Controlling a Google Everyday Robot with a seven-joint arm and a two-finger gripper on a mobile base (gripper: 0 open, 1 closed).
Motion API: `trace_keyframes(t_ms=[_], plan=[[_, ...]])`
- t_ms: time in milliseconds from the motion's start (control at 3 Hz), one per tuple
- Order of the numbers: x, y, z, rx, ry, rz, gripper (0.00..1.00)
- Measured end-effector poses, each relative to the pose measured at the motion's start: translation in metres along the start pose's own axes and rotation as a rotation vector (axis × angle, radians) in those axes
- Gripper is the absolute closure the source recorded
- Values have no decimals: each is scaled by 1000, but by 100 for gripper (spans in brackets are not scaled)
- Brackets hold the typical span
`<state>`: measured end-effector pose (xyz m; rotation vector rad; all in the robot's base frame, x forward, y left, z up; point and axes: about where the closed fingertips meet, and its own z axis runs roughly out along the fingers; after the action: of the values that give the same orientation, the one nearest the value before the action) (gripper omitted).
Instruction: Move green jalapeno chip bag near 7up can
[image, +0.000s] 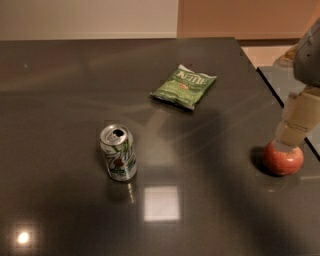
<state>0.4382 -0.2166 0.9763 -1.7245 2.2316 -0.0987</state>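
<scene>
The green jalapeno chip bag lies flat on the dark table, toward the back and right of the middle, white lettering up. The 7up can stands upright at the front left of the middle, with its opened silver top showing. The bag and the can are well apart. My gripper hangs at the far right, just above a red apple, far to the right of both the bag and the can.
The red apple sits near the table's right edge. The table's right edge runs diagonally past the gripper, with a second grey surface beyond it. A pale wall lies behind the table's far edge.
</scene>
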Motion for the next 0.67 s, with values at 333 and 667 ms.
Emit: trace_keyframes(t_ms=[333,667], plan=[[0,0,0,0,0,0,0],[-10,-16,6,5,-35,34,0]])
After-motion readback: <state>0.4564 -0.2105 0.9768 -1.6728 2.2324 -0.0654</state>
